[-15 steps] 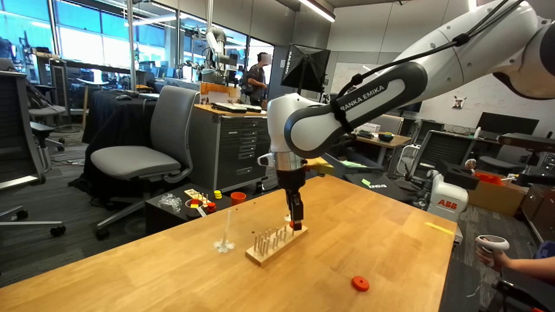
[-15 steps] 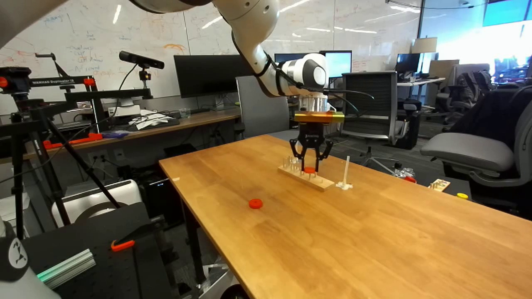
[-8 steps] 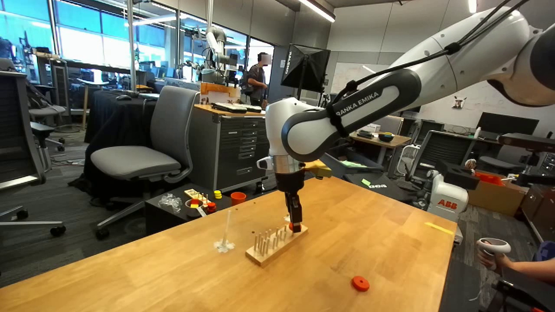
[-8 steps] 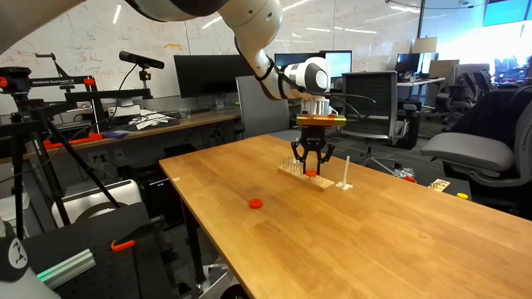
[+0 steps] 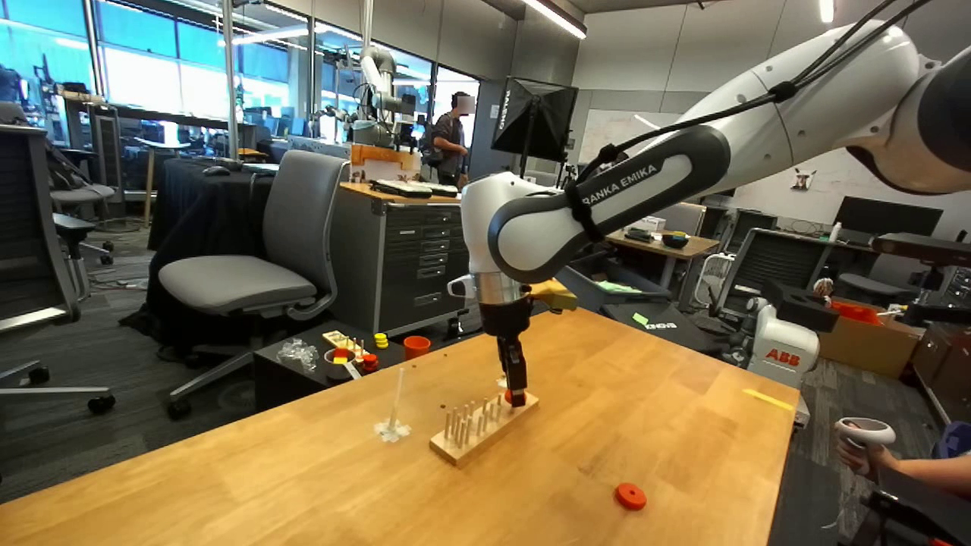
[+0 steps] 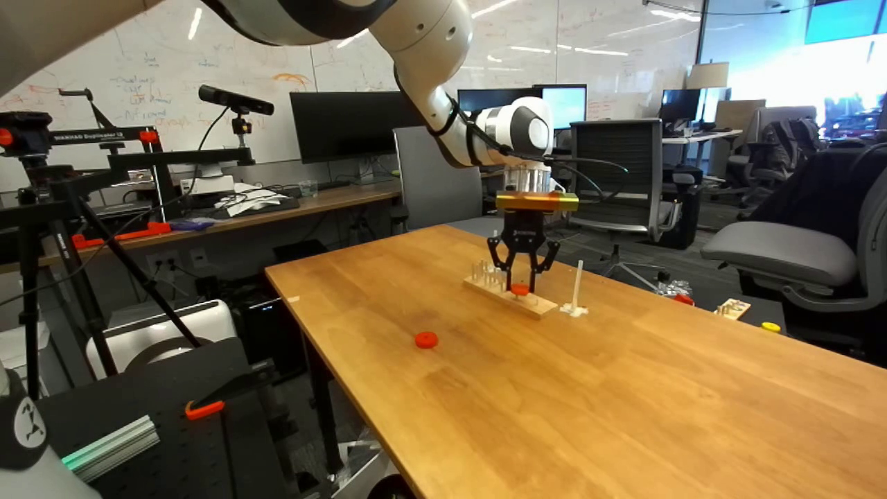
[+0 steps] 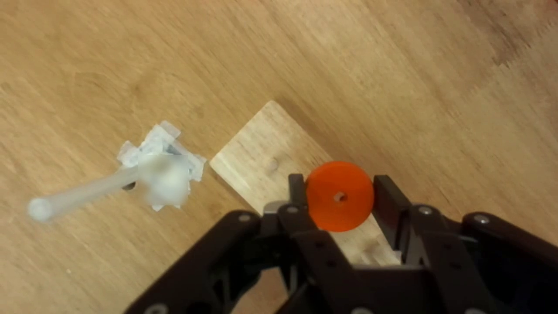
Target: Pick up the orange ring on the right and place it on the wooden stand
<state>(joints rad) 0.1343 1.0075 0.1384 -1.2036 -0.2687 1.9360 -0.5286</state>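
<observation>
Orange ring [image 7: 338, 214] pinched inside claw [image 7: 341, 186], gap only ring's width; held over wooden stand [image 7: 263, 141], toward one end.

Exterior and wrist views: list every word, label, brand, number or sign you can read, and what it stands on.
"RANKA EMIKA" (start hidden): arm
"ABB": white robot
"WANHAO Duplicator", ending blurred: black bar
Perhaps "KINOVA", upside down: black case
Round logo, no letters legible: white casing
Too small or blurred: softbox and gripper print, whiteboard handwriting
Wrist view: none
</observation>
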